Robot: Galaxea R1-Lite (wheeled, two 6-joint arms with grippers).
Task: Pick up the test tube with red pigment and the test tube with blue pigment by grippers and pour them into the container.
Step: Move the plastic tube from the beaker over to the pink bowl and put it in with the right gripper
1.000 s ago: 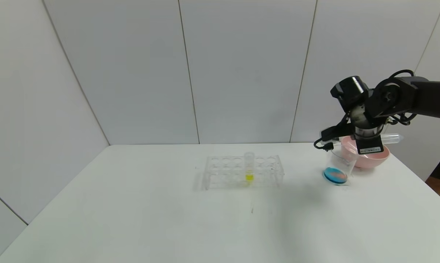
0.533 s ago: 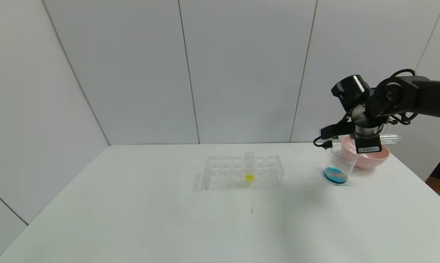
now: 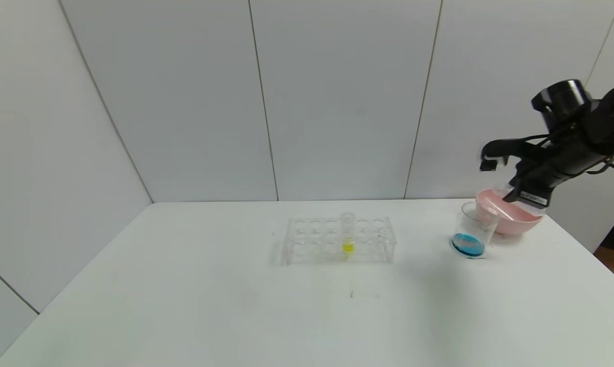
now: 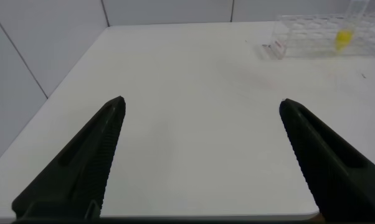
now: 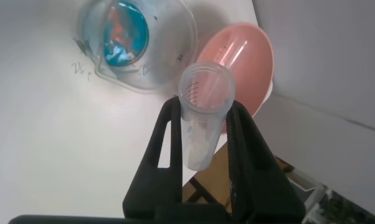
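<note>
Your right gripper (image 5: 203,134) grips an emptied test tube (image 5: 203,112) above the pink bowl (image 3: 511,216), beside the container (image 3: 472,232) holding blue and red liquid. Pouring looks finished. Your left gripper (image 4: 203,155) hangs wide open, empty.

The right arm (image 3: 574,148) is black throughout, built from rounded, glossy joint housings with a cylindrical cap at its top. Thin black cables loop along its side, and one runs forward to a small black plug-like block. A white label with dark print sits on the wrist body just behind the right gripper (image 5: 203,134). Its fingers (image 5: 166,149) are flat matte-black bars, each with a long narrow slot cut through it. The left gripper (image 4: 203,149) has two black tapering fingers (image 4: 97,155) with finely ribbed inner edges.
</note>
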